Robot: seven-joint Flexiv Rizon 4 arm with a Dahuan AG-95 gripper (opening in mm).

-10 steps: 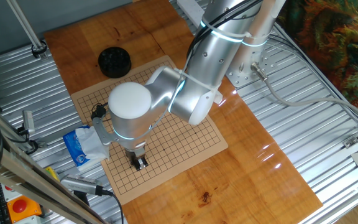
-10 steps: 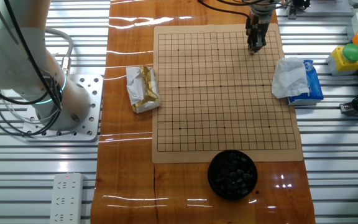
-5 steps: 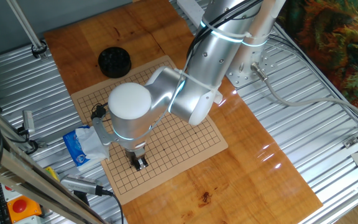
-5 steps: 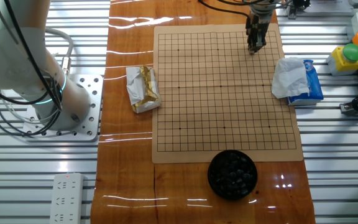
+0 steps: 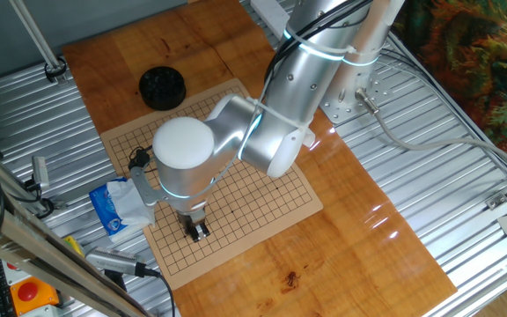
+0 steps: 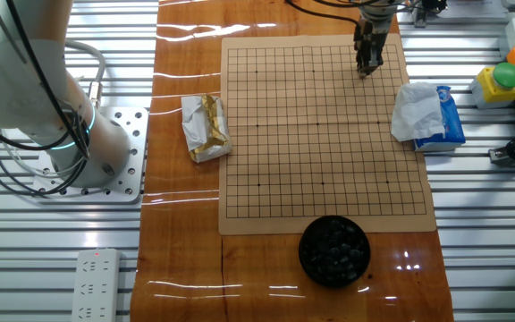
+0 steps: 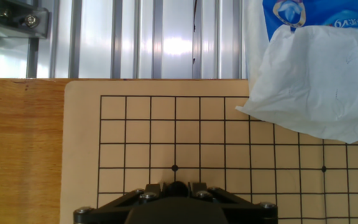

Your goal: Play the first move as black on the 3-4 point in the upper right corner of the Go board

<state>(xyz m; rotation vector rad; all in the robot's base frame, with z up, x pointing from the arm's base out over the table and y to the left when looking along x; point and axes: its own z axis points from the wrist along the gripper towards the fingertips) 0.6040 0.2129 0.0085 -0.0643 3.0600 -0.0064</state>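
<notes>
Work surface: varnished orange-brown wooden tabletop (image 6: 186,224), glossy, carrying white glare streaks along its edges. Flanking it on both sides, ribbed aluminium profile decking (image 5: 429,167) (silver, slatted lengthwise). Perforated steel mounting plate (image 6: 125,152) set into the decking beside the wood. White power strip (image 6: 95,284) lying on the slats near one corner. Yellow box with green and red push-buttons (image 6: 502,80) on the opposite side. Patterned fabric (image 5: 478,53), dark green with orange, hanging beyond the frame. Slanted white rod (image 5: 38,35) rising from one corner bracket. Lighting: bright, overhead, even.
</notes>
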